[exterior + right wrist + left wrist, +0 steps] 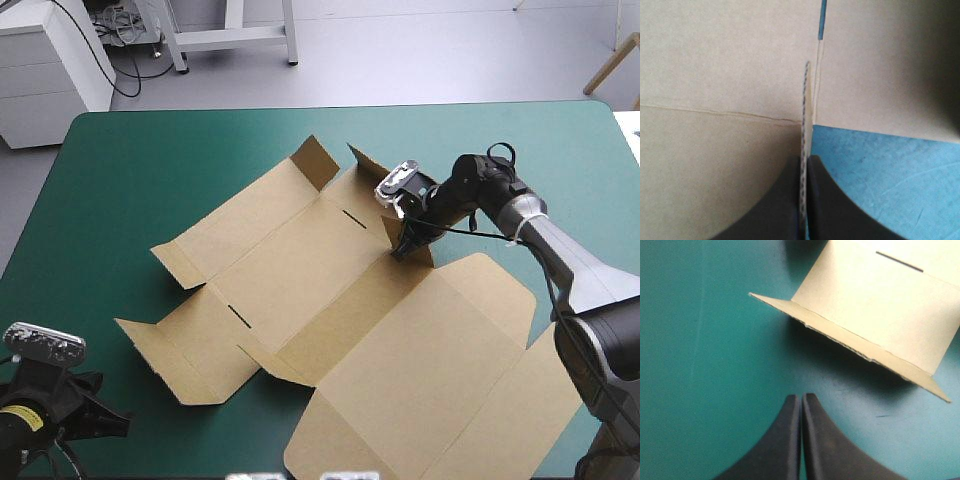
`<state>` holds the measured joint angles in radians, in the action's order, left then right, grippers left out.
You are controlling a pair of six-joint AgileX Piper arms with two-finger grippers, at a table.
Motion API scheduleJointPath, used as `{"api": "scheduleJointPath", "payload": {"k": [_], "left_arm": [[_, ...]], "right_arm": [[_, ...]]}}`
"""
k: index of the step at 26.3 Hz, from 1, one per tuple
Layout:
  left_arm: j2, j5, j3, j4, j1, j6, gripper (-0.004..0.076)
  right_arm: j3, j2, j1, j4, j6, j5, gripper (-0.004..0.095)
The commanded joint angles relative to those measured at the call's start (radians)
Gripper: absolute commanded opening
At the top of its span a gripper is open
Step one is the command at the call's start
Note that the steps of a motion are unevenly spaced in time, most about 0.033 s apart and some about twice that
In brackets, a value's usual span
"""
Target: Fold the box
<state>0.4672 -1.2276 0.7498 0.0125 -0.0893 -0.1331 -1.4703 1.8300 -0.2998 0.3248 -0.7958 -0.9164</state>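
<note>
Brown board of the box (330,290) is found spread largely flat on the teal-green cover (130,170), under and ahead of the right gripper (405,238), which is set down at the sheet's far-right part. An upright flap (804,100) is pinched between that gripper's black fingers, which are drawn all but together on it. In the right wrist view this flap is presented edge-on only, so its faces cannot be assessed. Flat board is recorded to one side of the fingers and bare cover to the other. In the high view the fingers are seen below the wrist, at the flap.

The left gripper (800,400) is held over bare cover, well apart from the right gripper, its fingers pressed together with nothing between them. Ahead of it a slightly raised end flap (850,340) of the box is seen, not touched. A narrow slot (900,261) is noted in the panel beyond. The rest of the sheet is cut off in that view. In the high view the wide lid panel (430,380) is partly covered at its right edge by the right arm.
</note>
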Motion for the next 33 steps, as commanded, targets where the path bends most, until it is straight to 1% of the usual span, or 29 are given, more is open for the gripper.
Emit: {"api": "scheduleJointPath", "payload": {"k": [1, 3, 6, 8, 9, 11, 12, 15, 18, 23, 26, 33], "left_arm": [[0.008, 0.027, 0.084, -0.019, 0.000, 0.000, -0.0010], [0.008, 0.006, 0.112, -0.041, 0.000, 0.000, -0.0010], [0.008, -0.009, 0.124, -0.061, 0.000, 0.000, -0.0010], [0.008, -0.011, 0.124, -0.061, 0.000, 0.000, -0.0010], [0.008, -0.011, 0.124, -0.061, 0.000, 0.000, -0.0010], [0.008, -0.011, 0.124, -0.062, 0.000, 0.000, -0.0010], [0.008, -0.011, 0.124, -0.064, 0.000, 0.000, -0.0010], [0.008, -0.011, 0.124, -0.079, 0.000, 0.000, -0.0010], [0.008, -0.011, 0.124, -0.079, 0.000, 0.000, -0.0010], [0.008, -0.011, 0.124, -0.083, 0.000, 0.000, -0.0010], [0.008, -0.011, 0.124, -0.085, 0.000, 0.000, -0.0010], [0.008, -0.011, 0.124, -0.085, 0.000, 0.000, -0.0010]], "right_arm": [[-0.033, -0.048, -0.039, -0.002, -0.015, 0.061, -0.0014], [-0.070, -0.038, -0.060, 0.002, -0.013, 0.058, -0.0014], [-0.177, 0.021, -0.097, -0.001, -0.023, 0.046, -0.0016], [-0.239, 0.057, -0.116, 0.003, -0.077, 0.030, -0.0019], [-0.280, 0.079, -0.126, 0.011, -0.132, 0.018, -0.0019], [-0.355, 0.128, -0.146, 0.074, -0.274, -0.002, -0.0019], [-0.388, 0.153, -0.154, 0.134, -0.332, -0.006, -0.0020], [-0.437, 0.194, -0.165, 0.247, -0.430, -0.035, -0.0019], [-0.465, 0.221, -0.178, 0.317, -0.520, -0.059, -0.0019], [-0.483, 0.240, -0.219, 0.344, -0.648, -0.061, -0.0020], [-0.492, 0.253, -0.243, 0.352, -0.700, -0.055, -0.0019], [-0.509, 0.282, -0.271, 0.362, -0.718, -0.057, -0.0020]]}}
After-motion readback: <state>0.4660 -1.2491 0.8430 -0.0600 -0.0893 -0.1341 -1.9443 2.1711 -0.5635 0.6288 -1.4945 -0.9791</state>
